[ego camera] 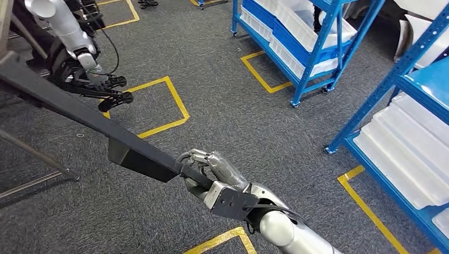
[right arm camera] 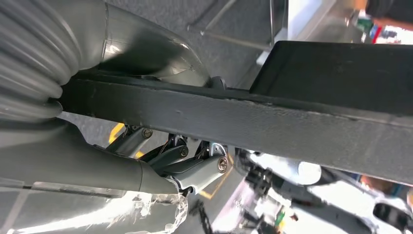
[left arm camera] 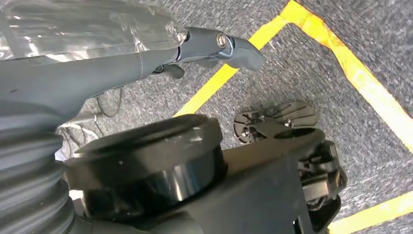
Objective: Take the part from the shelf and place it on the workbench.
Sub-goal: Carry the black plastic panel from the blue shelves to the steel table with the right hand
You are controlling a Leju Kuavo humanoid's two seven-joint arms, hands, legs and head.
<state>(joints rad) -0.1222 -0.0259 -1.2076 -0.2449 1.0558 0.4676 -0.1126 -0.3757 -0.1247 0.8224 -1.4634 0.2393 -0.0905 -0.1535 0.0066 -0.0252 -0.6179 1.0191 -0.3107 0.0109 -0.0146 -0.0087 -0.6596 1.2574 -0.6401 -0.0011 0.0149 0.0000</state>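
The part (ego camera: 95, 119) is a long black bar with a boxy black bracket under it, and it runs slantwise over the grey carpet from the far left toward the front middle. My right hand (ego camera: 212, 172) grips its near end, fingers wrapped around the bar. In the right wrist view the bar (right arm camera: 272, 122) crosses close in front of the hand's fingers (right arm camera: 195, 168). My left hand (ego camera: 103, 87) is out of the head view, with nothing in it. Its thumb (left arm camera: 214, 44) sticks out over the floor.
Blue shelf racks with white trays stand at the top (ego camera: 302, 32) and along the right (ego camera: 407, 132). Yellow tape squares (ego camera: 169, 100) mark the carpet. Thin metal legs (ego camera: 32, 159) of a stand slant across the left side.
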